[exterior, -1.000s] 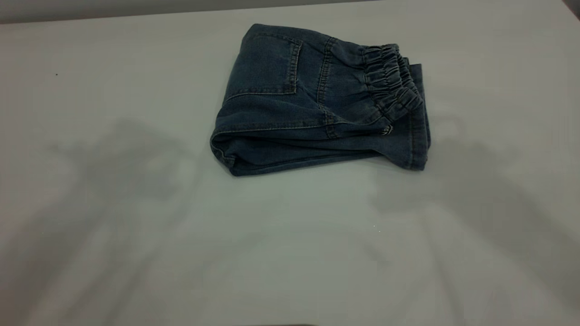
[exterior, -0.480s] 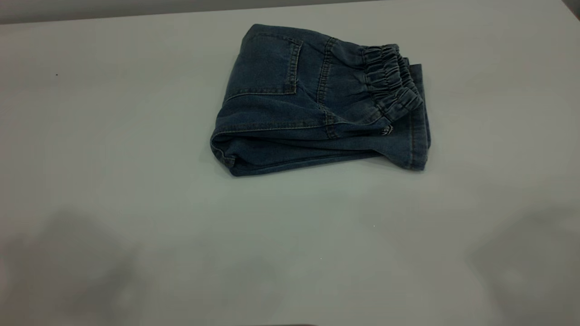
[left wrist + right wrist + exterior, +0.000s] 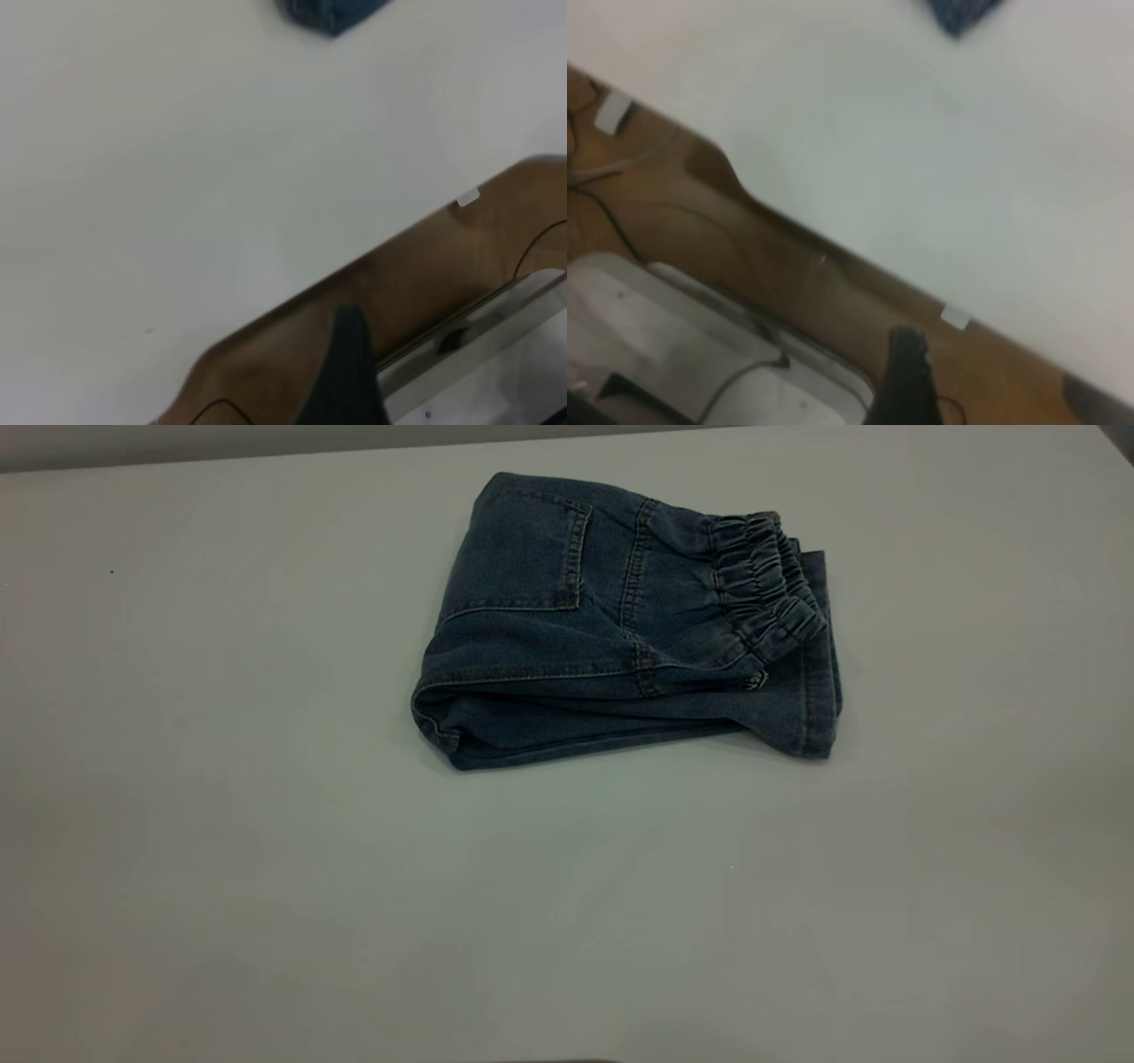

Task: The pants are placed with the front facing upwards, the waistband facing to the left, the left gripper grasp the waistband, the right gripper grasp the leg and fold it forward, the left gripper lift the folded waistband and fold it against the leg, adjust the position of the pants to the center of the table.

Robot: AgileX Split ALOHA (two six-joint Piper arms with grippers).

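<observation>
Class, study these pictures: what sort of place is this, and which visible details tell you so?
Probably a robot test bench or lab, not a home: folded pants lie alone on a plain white table, and the wrist views show the left gripper over brown flooring with cables.

The pale grey worktop (image 3: 266, 824) carries one thing, a pair of folded blue denim pants (image 3: 620, 629) lying flat toward its far side, their gathered waistband (image 3: 766, 584) turned to the right on top of the fold, a patch pocket (image 3: 523, 549) facing up.
</observation>
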